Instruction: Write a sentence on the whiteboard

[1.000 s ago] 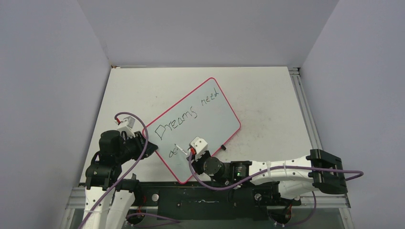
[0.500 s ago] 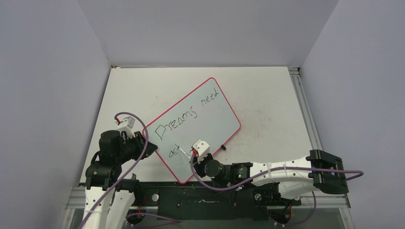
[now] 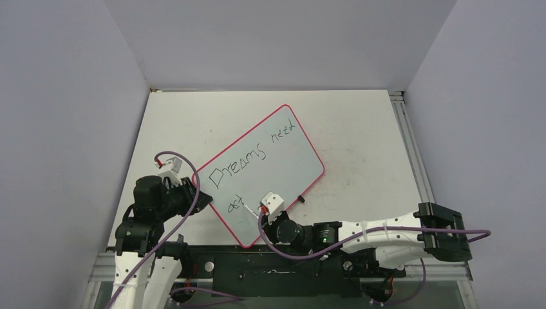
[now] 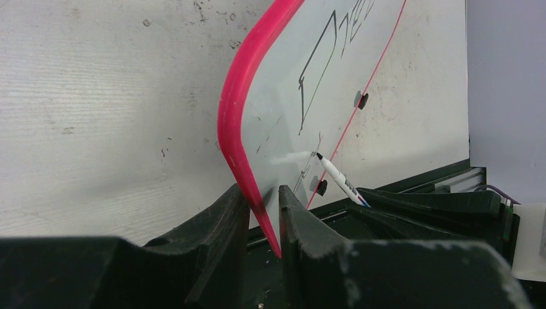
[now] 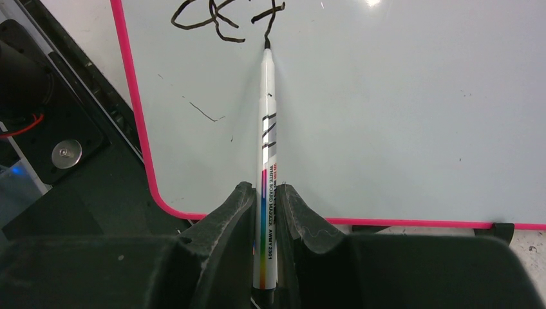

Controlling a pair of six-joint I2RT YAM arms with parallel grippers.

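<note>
The left gripper (image 4: 263, 193) clenches the whiteboard (image 4: 277, 77) by its pink rim; the right gripper (image 5: 264, 191) grasps a marker (image 5: 266, 116), tip on the whiteboard; only overhead reads the sentence (image 3: 238, 166), "Dreams need act".

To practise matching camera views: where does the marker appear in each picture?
Top view: the marker is lower middle, over the near end of the whiteboard.
Left wrist: right of centre, tip towards the board.
Right wrist: centre, upright from the bottom edge.
Shared landmark: the board's pink rim.

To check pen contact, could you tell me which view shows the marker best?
The right wrist view: the marker is centred, tip on the whiteboard. The left wrist view shows it small; the top view barely.
</note>
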